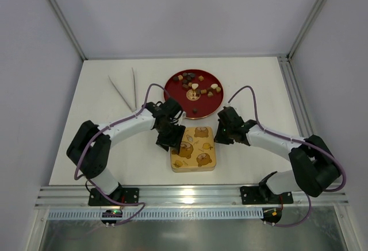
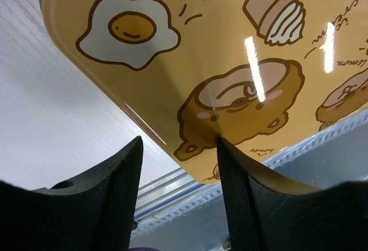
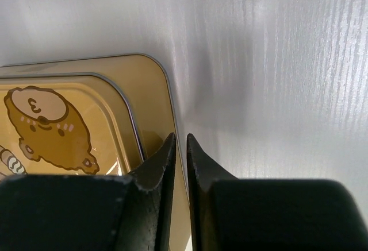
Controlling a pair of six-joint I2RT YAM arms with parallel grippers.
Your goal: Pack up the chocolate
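Looking down from the top, you are seeing the chocolate sitting on the red plate, at 12 o'clock from the tin. Dark brown, caramel and cream pieces are lying scattered there, most in the plate's 12 o'clock half, with one dark piece near its 6 o'clock rim. The tin is lying flat on the table with its cartoon-printed lid on, so the lid is hiding whatever is inside.

Your left gripper is sitting at the tin's 10 o'clock edge with its fingers spread. In the left wrist view the lid's edge is running between them. One finger is over the lid's top, in from that edge, and the other is standing apart.

Your right gripper is sitting at the tin's 2 o'clock corner, pads almost pressed together, a thin slit showing. The tin's rim is running into that slit. Pinching or not, you cannot tell.

Two pale sticks are lying in a V at 9 o'clock from the plate.
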